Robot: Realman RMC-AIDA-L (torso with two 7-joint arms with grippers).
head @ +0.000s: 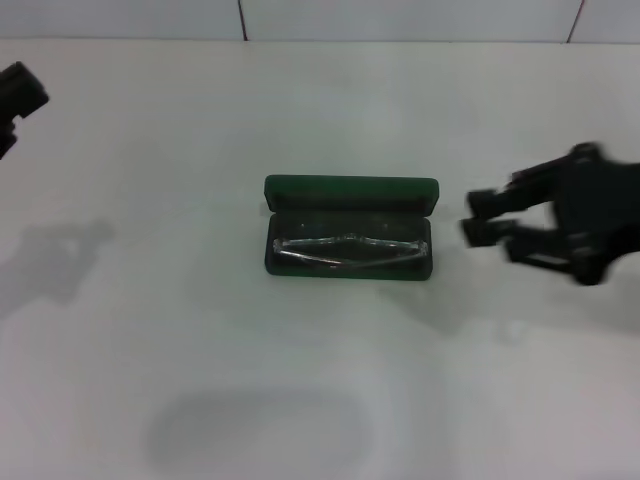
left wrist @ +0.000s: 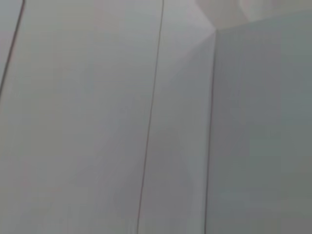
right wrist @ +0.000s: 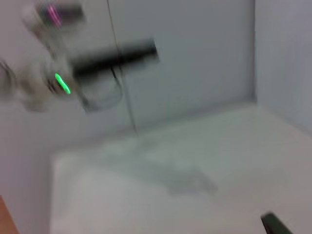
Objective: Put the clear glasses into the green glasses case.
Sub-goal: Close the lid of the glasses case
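Right gripper [head: 478,217] beside green glasses case [head: 350,191], seemingly open-jawed.

A bare test booth or lab — plain white table [head: 150,350], white panelled walls [left wrist: 97,122] — nothing homely.

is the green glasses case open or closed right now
Open: the green glasses case has its lid raised, and the clear glasses lie inside.

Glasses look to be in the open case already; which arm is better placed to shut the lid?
Probably the right: the right gripper hangs open beside the green glasses case, while the left gripper sits far off.
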